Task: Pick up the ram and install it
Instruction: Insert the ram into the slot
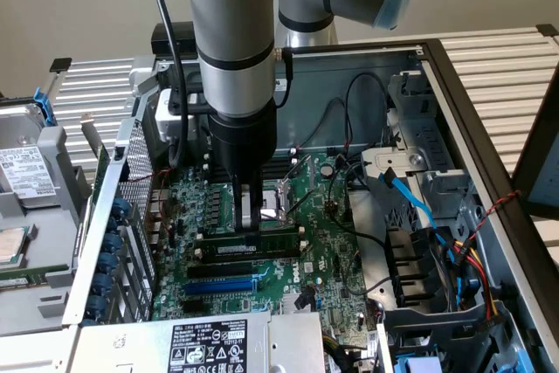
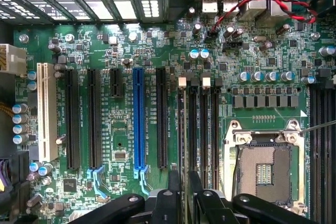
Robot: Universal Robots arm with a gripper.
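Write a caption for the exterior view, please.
Gripper at the green ram, standing edgewise beside the black slots on the motherboard in an open computer case.

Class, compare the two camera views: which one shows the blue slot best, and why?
The wrist view. It looks straight down on the blue slot, so the whole length and the clip at one end are plain. The exterior view shows the same slot from a slant, with its top channel hard to make out.

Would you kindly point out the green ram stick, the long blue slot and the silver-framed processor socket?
green ram stick (image 1: 278, 242): exterior view, board face.
long blue slot (image 2: 138, 124): wrist view, mid-length.
silver-framed processor socket (image 2: 264, 170): wrist view, pin field.
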